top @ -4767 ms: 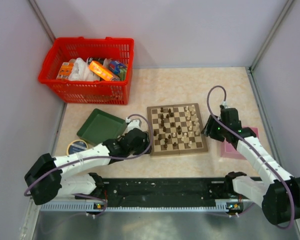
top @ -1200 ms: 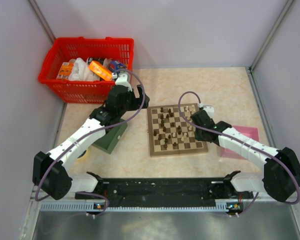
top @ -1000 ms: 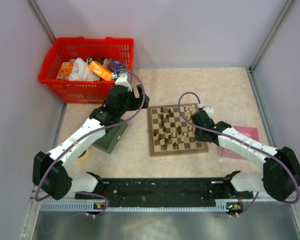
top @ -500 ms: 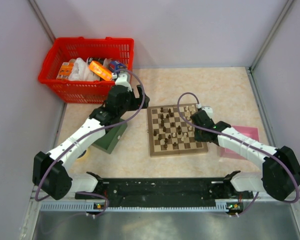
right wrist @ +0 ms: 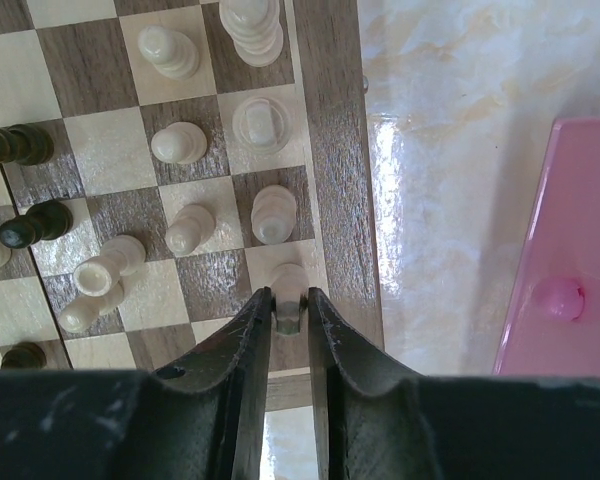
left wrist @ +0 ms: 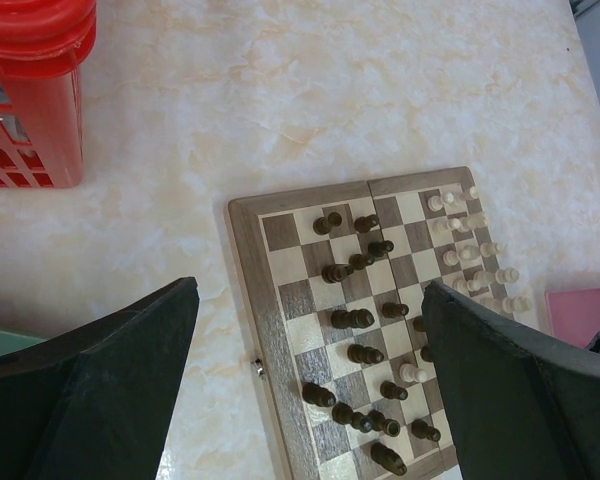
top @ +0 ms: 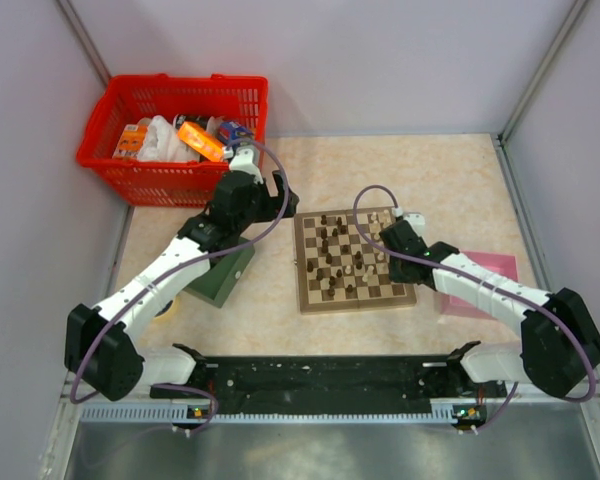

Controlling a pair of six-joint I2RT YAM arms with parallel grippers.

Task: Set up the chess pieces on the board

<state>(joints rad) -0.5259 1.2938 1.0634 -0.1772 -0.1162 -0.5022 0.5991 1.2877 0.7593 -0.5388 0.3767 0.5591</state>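
The board (top: 355, 258) lies mid-table, with dark chess pieces (top: 326, 250) on its left half and cream chess pieces (top: 378, 247) on its right. My right gripper (top: 388, 232) is low over the board's right edge. In the right wrist view the gripper (right wrist: 289, 300) has its fingertips close against both sides of a cream piece (right wrist: 289, 283) standing on an edge square. My left gripper (top: 265, 195) hovers wide open above the table, left of the board's far corner. Its fingers (left wrist: 90, 400) frame the dark pieces (left wrist: 352, 318) far below, and it holds nothing.
A red basket (top: 175, 140) of packets stands at the back left, and its corner (left wrist: 30, 90) shows in the left wrist view. A green tray (top: 218, 280) lies under the left arm. A pink box (top: 480, 285) sits right of the board, near the right fingers (right wrist: 570, 250).
Seconds ago the left arm rose from the board's near-left corner toward the basket, and the right gripper moved only a little at the board's right edge. In the last second the right fingertips eased apart slightly.
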